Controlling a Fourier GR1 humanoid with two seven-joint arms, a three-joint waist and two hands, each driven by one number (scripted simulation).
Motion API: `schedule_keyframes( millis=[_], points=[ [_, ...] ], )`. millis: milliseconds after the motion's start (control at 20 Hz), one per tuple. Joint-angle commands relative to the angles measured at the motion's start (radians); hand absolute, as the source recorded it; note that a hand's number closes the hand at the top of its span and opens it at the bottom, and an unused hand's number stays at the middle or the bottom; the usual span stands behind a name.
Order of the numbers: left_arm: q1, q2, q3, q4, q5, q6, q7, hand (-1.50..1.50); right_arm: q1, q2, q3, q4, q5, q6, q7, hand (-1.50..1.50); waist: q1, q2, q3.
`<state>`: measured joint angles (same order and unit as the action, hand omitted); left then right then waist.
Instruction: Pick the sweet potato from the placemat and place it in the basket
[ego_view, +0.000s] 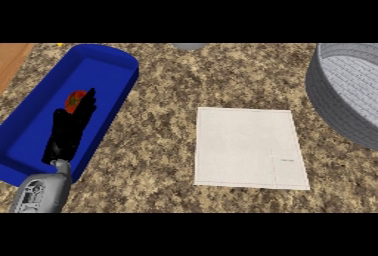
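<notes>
Orange-red sweet potato (74, 101) is lying inside the long blue plastic basket (103, 75), upper left of the frame. It is sitting just up-left of the black left hand (65, 135), which is hovering with straightened fingers, grasping nothing.

One head camera looks steeply down at the table (162, 75), close to its top. The left forearm (44, 192) enters from the lower edge. The placemat (247, 147) lies near frame centre.

A grey forearm (44, 192) with small dark markings carries the black left hand (63, 137) and its slender fingers (86, 106).
</notes>
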<state>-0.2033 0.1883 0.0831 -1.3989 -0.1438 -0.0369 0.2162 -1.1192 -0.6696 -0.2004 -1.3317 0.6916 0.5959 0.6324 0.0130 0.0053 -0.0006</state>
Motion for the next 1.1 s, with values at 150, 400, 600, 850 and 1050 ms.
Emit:
schedule_keyframes(
  millis=[150, 400, 600, 850, 1050],
  points=[
    [-0.061, 0.010, 0.021, 0.039, 0.008, -0.003, 0.018, 0.00, 0.078, -0.173, -0.014, 0.280, 0.099, -0.141, -0.304, 1.50, 0.003, 0.006, 0.001],
    [0.001, -0.014, -0.017, -0.029, 0.000, -0.012, 0.027, 0.00, 0.109, -0.218, -0.025, 0.417, 0.098, -0.182, -0.493, 1.50, 0.010, 0.000, 0.001],
    [-0.035, -0.035, -0.025, -0.040, -0.009, 0.014, 0.070, 0.00, 0.101, -0.217, -0.048, 0.577, 0.100, -0.259, -0.615, 1.50, 0.014, 0.003, 0.002],
    [-0.028, 0.012, 0.015, 0.021, 0.004, -0.024, -0.002, 0.00, 0.099, -0.241, -0.040, 0.686, 0.131, -0.293, -0.713, 1.50, 0.005, 0.002, 0.001],
    [-0.055, -0.017, 0.009, 0.055, -0.017, 0.015, 0.000, 0.00, 0.133, -0.197, -0.049, 0.738, 0.130, -0.342, -0.742, 1.50, 0.000, 0.001, 0.001]
  ],
)
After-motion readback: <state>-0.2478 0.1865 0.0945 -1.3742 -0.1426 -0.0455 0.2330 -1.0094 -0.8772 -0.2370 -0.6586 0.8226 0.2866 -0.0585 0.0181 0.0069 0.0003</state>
